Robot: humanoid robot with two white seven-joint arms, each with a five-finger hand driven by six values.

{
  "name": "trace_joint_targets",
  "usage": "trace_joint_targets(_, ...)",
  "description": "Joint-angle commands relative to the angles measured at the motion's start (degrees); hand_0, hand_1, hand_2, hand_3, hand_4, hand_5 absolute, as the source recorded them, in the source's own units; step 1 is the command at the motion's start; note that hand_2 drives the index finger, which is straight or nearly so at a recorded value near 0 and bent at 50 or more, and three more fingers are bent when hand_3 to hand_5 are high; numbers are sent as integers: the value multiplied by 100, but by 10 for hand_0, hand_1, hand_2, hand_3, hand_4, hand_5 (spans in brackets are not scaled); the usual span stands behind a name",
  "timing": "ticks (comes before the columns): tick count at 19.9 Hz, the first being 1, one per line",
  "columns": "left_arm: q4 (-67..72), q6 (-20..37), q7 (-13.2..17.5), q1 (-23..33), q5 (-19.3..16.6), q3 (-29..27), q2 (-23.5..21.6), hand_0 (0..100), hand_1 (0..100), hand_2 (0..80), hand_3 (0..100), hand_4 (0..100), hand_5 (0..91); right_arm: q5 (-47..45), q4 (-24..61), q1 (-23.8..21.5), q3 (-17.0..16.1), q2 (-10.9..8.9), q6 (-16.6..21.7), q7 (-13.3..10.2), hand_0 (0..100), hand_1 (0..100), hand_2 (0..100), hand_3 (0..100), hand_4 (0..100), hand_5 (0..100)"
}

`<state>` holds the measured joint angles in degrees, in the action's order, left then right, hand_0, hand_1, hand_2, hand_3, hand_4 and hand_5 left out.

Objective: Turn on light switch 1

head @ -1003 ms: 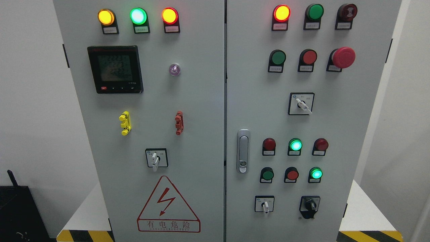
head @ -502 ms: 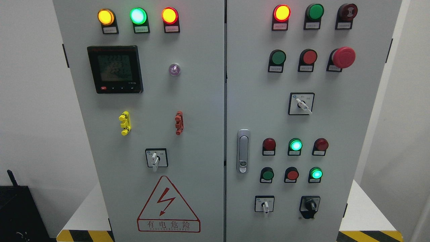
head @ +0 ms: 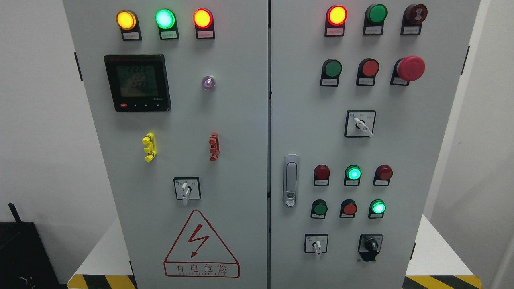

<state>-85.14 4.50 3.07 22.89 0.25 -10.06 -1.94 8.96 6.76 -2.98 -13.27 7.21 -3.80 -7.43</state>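
Observation:
A grey two-door electrical cabinet point(head: 241, 120) fills the head view. Its right door carries two white-handled rotary switches and a black one: one upper point(head: 360, 124), one at the lower left point(head: 316, 244), and the black knob point(head: 370, 245) beside it. The left door has another rotary switch point(head: 186, 189). I cannot tell which of these is light switch 1. Rows of push buttons and lamps sit above them; a green lamp point(head: 353, 173) and a green button point(head: 378, 207) glow. Neither of my hands shows.
A red mushroom stop button point(head: 410, 68) juts out at the upper right. A door latch point(head: 290, 180) sits by the centre seam. A digital meter point(head: 137, 82) is on the left door. Yellow-black hazard stripes point(head: 441, 281) mark the platform's front edge. A black box point(head: 22, 257) stands at lower left.

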Motion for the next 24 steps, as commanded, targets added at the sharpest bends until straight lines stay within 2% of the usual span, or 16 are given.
trace_joint_targets(1,-2374,7,-192,13,230,-163,-34,297,490,321,764,848,727,0,0,-1,-9,0,3,-4,307,0,0,0,0,0)
trace_joint_targets(2,-2489,-2,-219,13,265,-146,-34,289,504,336,804,857,742,0,0,-1,0,0,3,-4,306,0,0,0,0,0)
trace_joint_targets(6,-2779,-151,-228,-126,327,-128,-17,268,538,371,838,873,769,0,0,-1,-9,0,3,-4,306,0,0,0,0,0)
trace_joint_targets(10,-3219,-748,-324,-522,327,-67,-25,250,550,383,852,891,785,0,0,-1,0,0,3,-4,306,0,0,0,0,0)
trace_joint_targets(14,-3272,-1073,-579,-1145,344,47,-43,239,554,396,851,892,788,0,0,-1,0,0,3,-4,307,0,0,0,0,0)
trace_joint_targets(17,-3272,-1311,-641,-1533,344,117,-34,232,585,408,853,891,787,0,0,-1,0,0,3,-4,307,0,0,0,0,0)
trace_joint_targets(21,-3264,-1566,-869,-1831,344,276,-25,155,619,438,857,890,790,0,0,8,0,0,3,-4,307,0,0,0,0,0)
trace_joint_targets(24,-3255,-1716,-887,-2043,336,425,-17,113,656,471,866,895,792,0,0,0,0,0,3,-4,307,0,0,0,0,0)
